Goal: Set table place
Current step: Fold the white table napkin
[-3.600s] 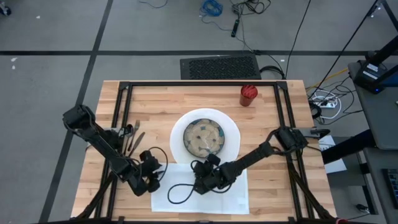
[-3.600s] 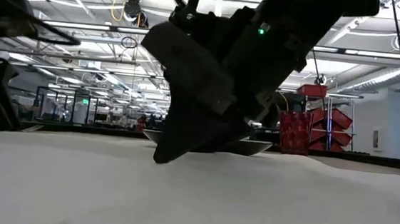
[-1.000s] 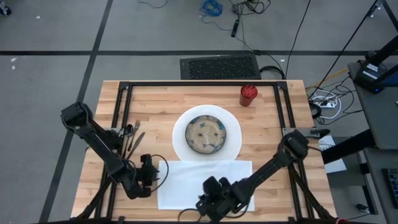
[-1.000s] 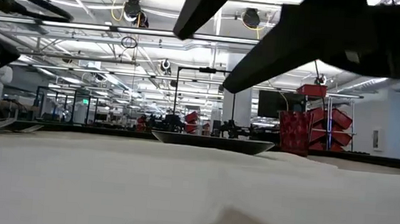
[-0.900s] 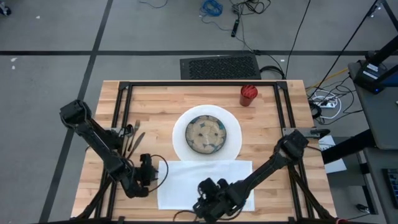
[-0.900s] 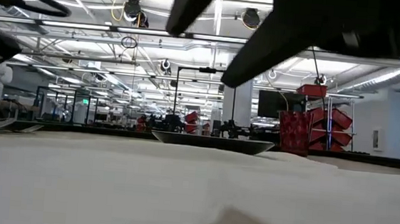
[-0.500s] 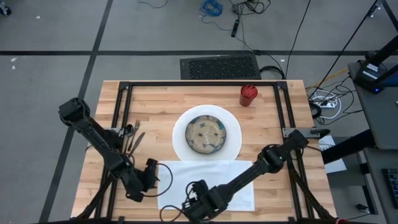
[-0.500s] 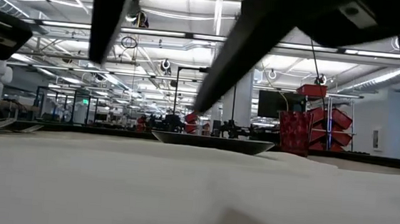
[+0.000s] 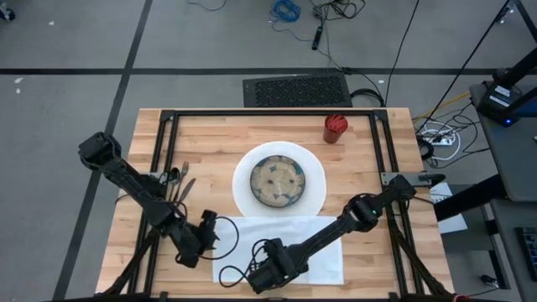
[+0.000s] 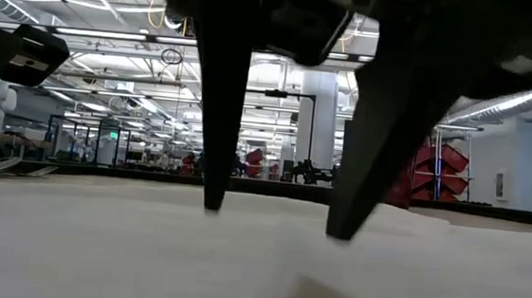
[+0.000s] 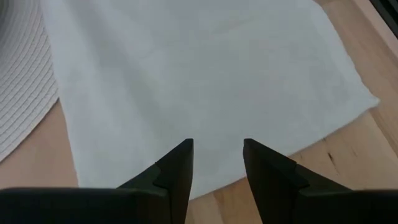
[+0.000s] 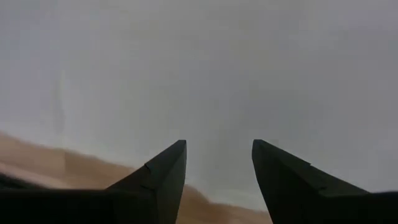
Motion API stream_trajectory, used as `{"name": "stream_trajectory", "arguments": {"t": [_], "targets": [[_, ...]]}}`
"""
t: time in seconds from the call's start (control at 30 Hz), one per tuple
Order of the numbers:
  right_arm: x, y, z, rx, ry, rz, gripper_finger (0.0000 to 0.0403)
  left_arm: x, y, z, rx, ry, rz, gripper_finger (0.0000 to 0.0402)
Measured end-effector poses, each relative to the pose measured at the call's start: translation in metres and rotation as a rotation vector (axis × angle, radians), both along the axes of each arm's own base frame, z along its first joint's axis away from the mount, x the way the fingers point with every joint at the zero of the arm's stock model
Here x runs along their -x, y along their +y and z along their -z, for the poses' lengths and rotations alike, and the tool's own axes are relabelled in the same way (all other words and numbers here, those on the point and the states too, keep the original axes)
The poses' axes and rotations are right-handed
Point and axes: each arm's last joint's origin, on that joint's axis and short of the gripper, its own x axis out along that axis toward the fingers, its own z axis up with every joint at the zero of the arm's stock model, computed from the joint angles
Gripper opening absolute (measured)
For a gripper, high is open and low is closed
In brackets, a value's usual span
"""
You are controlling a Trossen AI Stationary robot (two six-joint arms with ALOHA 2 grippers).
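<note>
A white napkin (image 9: 302,235) lies flat on the table (image 9: 369,168) at its near edge, in front of a patterned plate (image 9: 277,183) that sits on a round white placemat (image 9: 243,180). My left gripper (image 11: 217,144) is open and slants down over the napkin's left edge (image 9: 220,239). My right gripper (image 10: 275,221) is open and points down over the napkin's near left part (image 12: 217,62). In the high view it is at the near edge (image 9: 256,277). My right gripper's two fingertips (image 10: 212,204) stand right at the napkin's surface, coming from above and pointing down. Whether they touch the cloth I cannot tell.
A fork and a knife (image 9: 179,186) lie side by side at the table's left. A red cup (image 9: 335,127) stands at the far right. Bare wood shows to the right of the placemat and along the far edge.
My right gripper has travelled toward the table's near edge and rolled until both fingers point down at the cloth. My left gripper has rolled and edged toward the napkin's left edge. The napkin has stayed flat.
</note>
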Motion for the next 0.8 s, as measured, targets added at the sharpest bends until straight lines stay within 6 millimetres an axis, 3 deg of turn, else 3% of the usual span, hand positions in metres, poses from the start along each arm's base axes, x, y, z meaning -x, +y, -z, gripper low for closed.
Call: {"name": "stream_trajectory", "arguments": {"t": [0.1,0.33,0.47,0.7,0.8], "targets": [[0.001,0.003,0.012,0.010,0.027,0.005,0.0171,-0.001,0.000,0.000,0.004,-0.004,-0.003,0.0128],[0.001,0.004,0.014,-0.009,0.048,0.001,0.0161,-0.001,0.000,0.000,0.005,-0.003,-0.005,0.0128],[0.002,0.004,0.015,-0.005,0.055,0.000,0.0122,-0.001,0.000,0.000,0.003,-0.005,-0.007,0.0128],[0.002,0.004,0.016,-0.006,0.058,0.025,0.0014,-0.001,0.000,0.000,0.002,-0.005,-0.008,0.0128],[0.002,0.004,0.016,-0.008,0.056,0.037,0.0007,-0.001,0.000,0.000,0.002,-0.005,-0.009,0.0128]]}}
